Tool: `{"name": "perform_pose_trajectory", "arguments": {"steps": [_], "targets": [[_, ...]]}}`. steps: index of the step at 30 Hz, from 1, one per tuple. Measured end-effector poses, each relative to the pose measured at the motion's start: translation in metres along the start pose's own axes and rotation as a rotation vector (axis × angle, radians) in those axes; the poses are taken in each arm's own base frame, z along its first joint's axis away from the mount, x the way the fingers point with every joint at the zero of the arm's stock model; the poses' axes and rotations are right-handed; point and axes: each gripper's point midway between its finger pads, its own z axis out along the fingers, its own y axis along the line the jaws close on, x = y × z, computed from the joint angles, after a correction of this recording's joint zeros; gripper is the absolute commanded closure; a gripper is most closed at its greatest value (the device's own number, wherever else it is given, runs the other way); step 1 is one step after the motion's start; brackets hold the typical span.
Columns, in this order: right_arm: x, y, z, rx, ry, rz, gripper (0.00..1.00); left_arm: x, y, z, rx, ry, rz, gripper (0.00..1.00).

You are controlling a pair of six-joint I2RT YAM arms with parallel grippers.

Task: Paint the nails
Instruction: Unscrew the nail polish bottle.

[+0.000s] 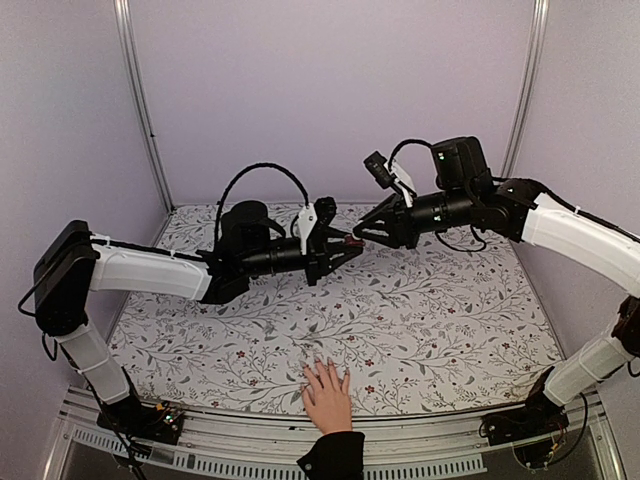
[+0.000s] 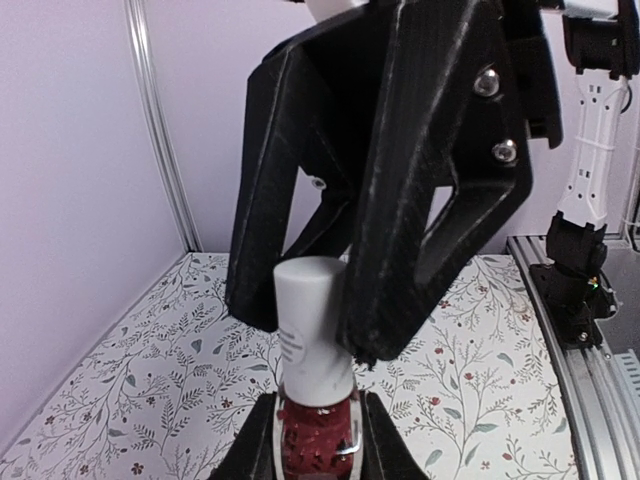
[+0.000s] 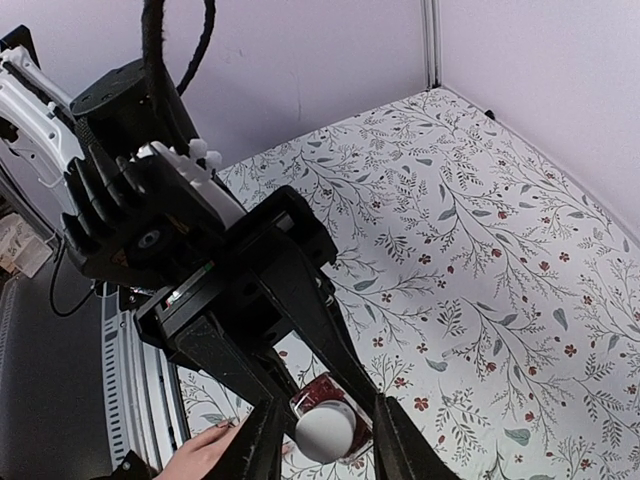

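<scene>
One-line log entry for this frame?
left gripper: shut on bottle, held aloft | right gripper: straddling white cap, contact unclear | hand: flat at near table edge | nails: not yet reached

Robot arms meet tip to tip at the centre of the overhead frame. The left arm (image 1: 150, 272) reaches in from the left edge with its forearm near level, its left gripper (image 1: 345, 243) pointing right and clamped on the body of a small red bottle (image 2: 318, 440). The right arm (image 1: 570, 225) comes in from the right edge, slightly higher, its right gripper (image 1: 360, 232) pointing left with jaws parted either side of the bottle's white cap (image 2: 310, 320).
</scene>
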Motion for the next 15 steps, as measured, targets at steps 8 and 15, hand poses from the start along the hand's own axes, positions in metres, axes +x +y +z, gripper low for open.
{"name": "perform_pose_trajectory", "arguments": {"steps": [8,15], "targets": [[0.0053,-0.0019,0.0054,-0.005,0.018,0.002,0.80,0.0001,0.0003,0.0002,-0.004,0.001,0.001,1.00],[0.0053,-0.0015,0.0053,-0.008,0.018,-0.010,0.93,0.0006,0.0015,0.0003,-0.013,0.003,-0.001,1.00]]}}
